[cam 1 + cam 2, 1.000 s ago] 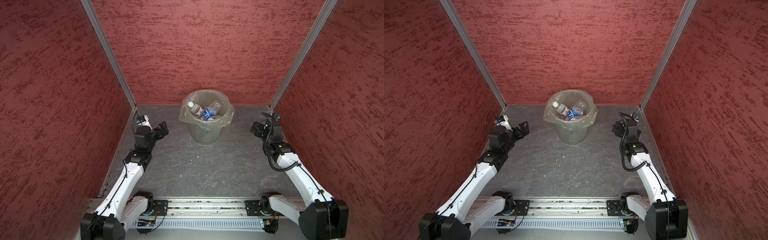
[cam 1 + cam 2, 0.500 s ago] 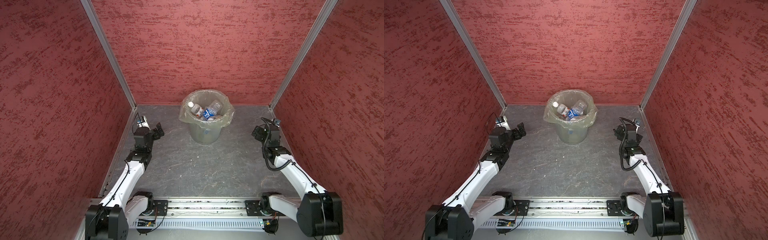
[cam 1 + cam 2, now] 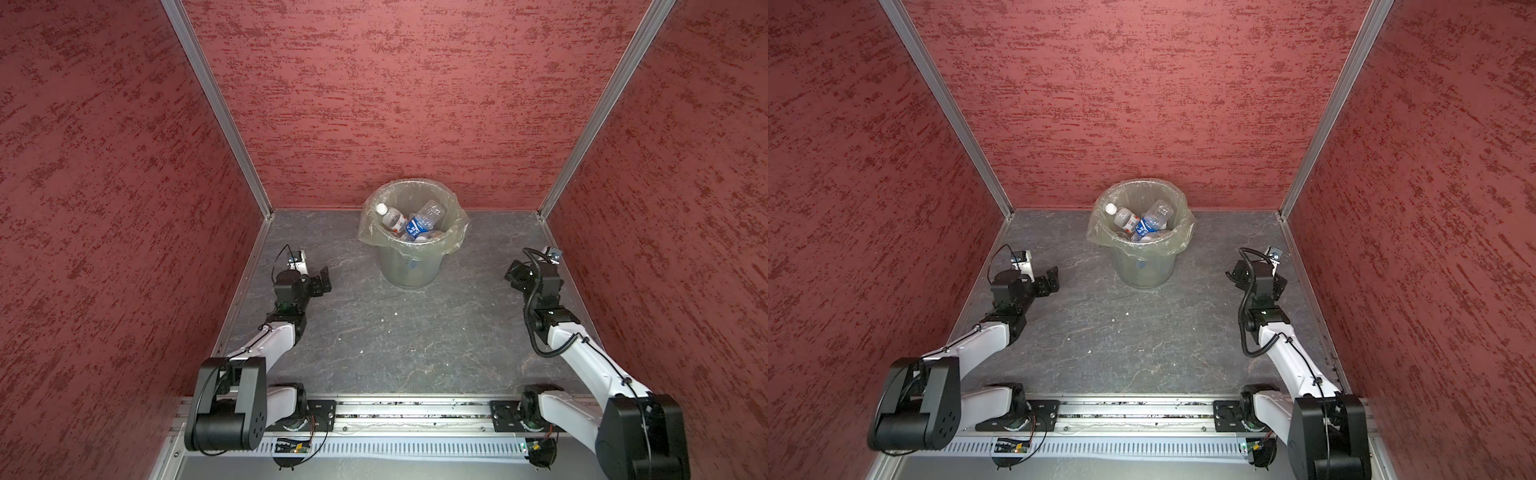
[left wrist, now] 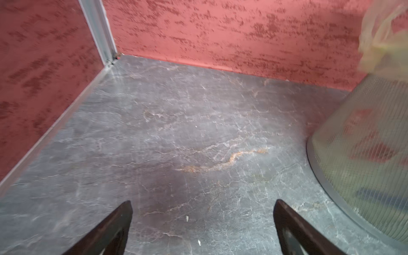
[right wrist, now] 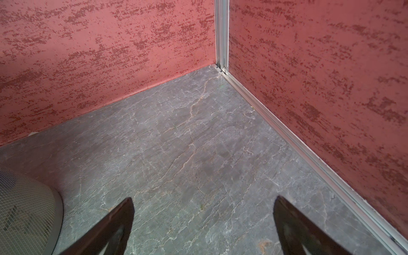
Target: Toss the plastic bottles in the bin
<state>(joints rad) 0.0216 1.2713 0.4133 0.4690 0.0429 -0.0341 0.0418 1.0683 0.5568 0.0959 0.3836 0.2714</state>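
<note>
On the left, your left gripper [image 3: 322, 279] hangs low over the grey table [image 3: 395, 332], near the left wall [image 3: 104, 208], with the jaws wide apart and nothing between them. The left wrist view shows only bare table between its fingers [image 4: 119, 223], and the ribbed side of the bin at the edge of the picture. In the middle, close to the back wall [image 3: 395, 104], the bin [image 3: 409, 270] stands upright. The plastic bottles [image 3: 417, 222] lie inside it; on top are one with a white cap and one with a blue label, and how many are under them I cannot tell. No bottle shows on the table in both top views, so I judge that the throwing is finished and that the step in hand is a last check and then parking. To do it well, please look first at the strip behind the bin, which is hidden from the top views. On the right, your right gripper [image 3: 512, 277] is also wide open and empty, near the right wall [image 3: 685, 208] and well apart from the bin. Lift each arm a little before you pull it back on its own side, so that the fingertips do not scrape the table. Pass far from the bag [image 3: 455, 232] folded over the rim, because a caught fingertip could tip the bin and spill the bottles.
</note>
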